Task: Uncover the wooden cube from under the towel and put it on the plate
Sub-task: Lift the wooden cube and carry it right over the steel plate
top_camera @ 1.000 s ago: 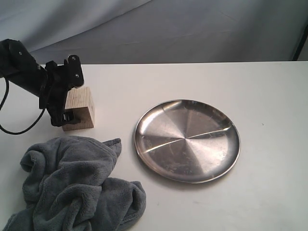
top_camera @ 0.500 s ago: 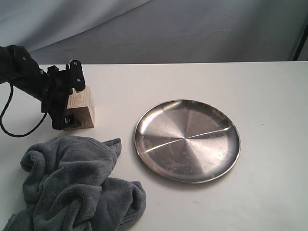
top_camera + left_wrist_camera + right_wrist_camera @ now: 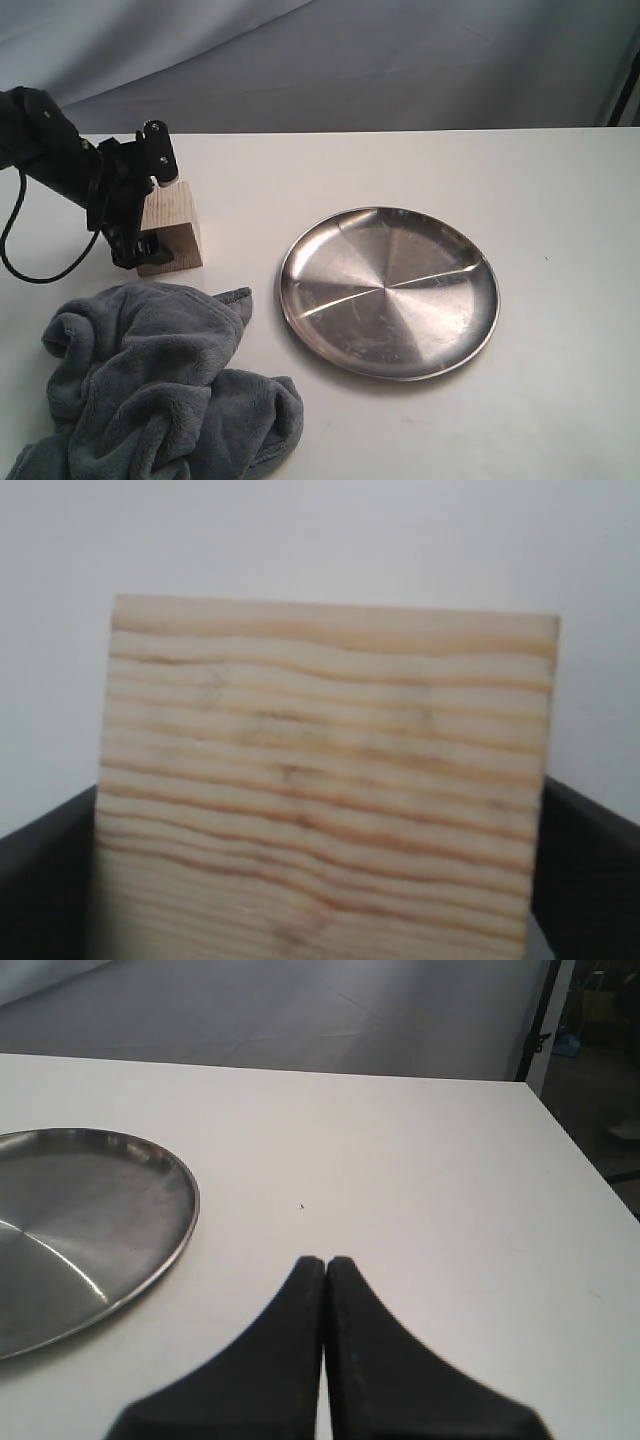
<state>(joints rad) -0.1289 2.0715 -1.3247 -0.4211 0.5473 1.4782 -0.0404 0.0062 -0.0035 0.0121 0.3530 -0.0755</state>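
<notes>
The white table point(image 3: 560, 200) carried everything. The plate point(image 3: 388, 292), a round shiny steel dish, lay near the middle of it with nothing on it. The dark grey towel point(image 3: 160, 385) was bunched in soft folds at the near left corner, apart from the plate and covering nothing that could be seen. The wooden cube point(image 3: 172, 230) stood uncovered just behind the towel, to the left of the plate and not touching it. Whether it rested on the table or was slightly raised could not be told. The left gripper point(image 3: 148, 205) was just closing on the cube: in the left wrist view one black finger point(image 3: 45, 880) stood on each side of the grained face. The right gripper point(image 3: 326, 1270) hung over bare table beside the plate rim, its two fingers pressed together and holding nothing.
</notes>
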